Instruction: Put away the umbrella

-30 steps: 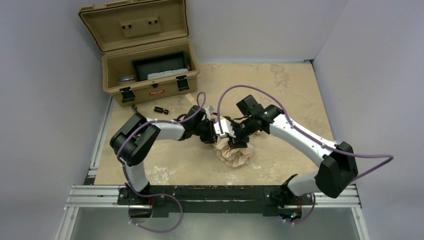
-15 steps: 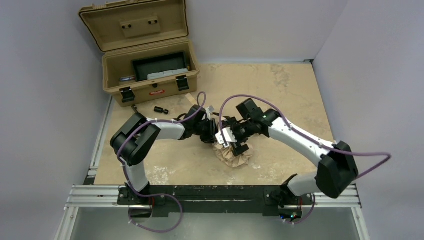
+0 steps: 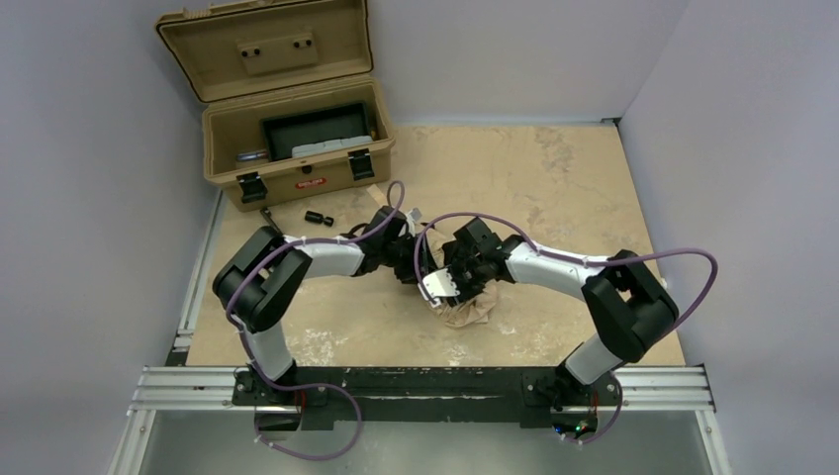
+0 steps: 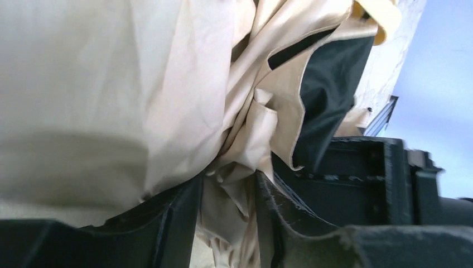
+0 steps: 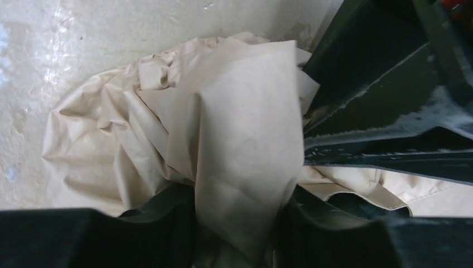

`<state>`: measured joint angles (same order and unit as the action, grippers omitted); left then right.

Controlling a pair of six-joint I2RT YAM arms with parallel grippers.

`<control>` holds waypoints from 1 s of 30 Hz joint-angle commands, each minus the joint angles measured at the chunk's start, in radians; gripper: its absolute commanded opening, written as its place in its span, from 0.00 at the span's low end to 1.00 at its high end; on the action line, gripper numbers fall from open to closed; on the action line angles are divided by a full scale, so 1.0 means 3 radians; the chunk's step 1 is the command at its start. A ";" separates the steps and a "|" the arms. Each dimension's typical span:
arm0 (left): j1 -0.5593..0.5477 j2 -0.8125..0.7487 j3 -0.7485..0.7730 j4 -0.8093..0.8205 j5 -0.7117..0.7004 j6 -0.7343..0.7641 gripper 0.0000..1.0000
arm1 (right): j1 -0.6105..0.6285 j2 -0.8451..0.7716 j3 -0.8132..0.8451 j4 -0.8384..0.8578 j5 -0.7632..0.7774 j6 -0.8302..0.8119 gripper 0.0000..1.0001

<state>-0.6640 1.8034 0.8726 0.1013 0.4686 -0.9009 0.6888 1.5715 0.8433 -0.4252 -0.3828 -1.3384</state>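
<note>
The umbrella [image 3: 475, 305] lies crumpled in a beige heap on the table [image 3: 564, 188], toward the near edge, with both my wrists crowded over it. My left gripper [image 4: 227, 187] is clamped on a bunch of its cloth — creased folds squeezed between the two fingers. My right gripper [image 5: 239, 204] pinches a broad flap of the same fabric. Well apart, at the far left corner, a tan case [image 3: 297, 148] stands with its lid up — a small black part [image 3: 317, 216] lies just in front of it.
</note>
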 commanded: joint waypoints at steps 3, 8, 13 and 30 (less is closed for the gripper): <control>0.0096 -0.0734 -0.0093 -0.0131 -0.0139 -0.0183 0.46 | -0.0019 0.0281 -0.0154 -0.0145 0.0414 0.0170 0.23; 0.0287 -0.1443 -0.0196 -0.0513 -0.0602 0.0058 0.55 | -0.0020 0.0138 -0.0134 -0.0386 0.0166 0.0124 0.19; 0.0519 -0.1220 -0.0001 -0.0789 -0.0645 0.0385 0.63 | -0.0015 -0.0055 -0.0083 -0.0587 -0.0074 -0.0041 0.17; 0.0133 0.0419 0.1064 -0.1029 0.0067 0.0717 0.17 | -0.0019 -0.0272 -0.0108 -0.0147 -0.0158 0.0173 0.22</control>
<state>-0.5632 1.8706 1.1526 -0.2028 0.3641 -0.7223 0.6849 1.5379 0.8448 -0.4919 -0.4175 -1.3418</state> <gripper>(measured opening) 0.260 0.296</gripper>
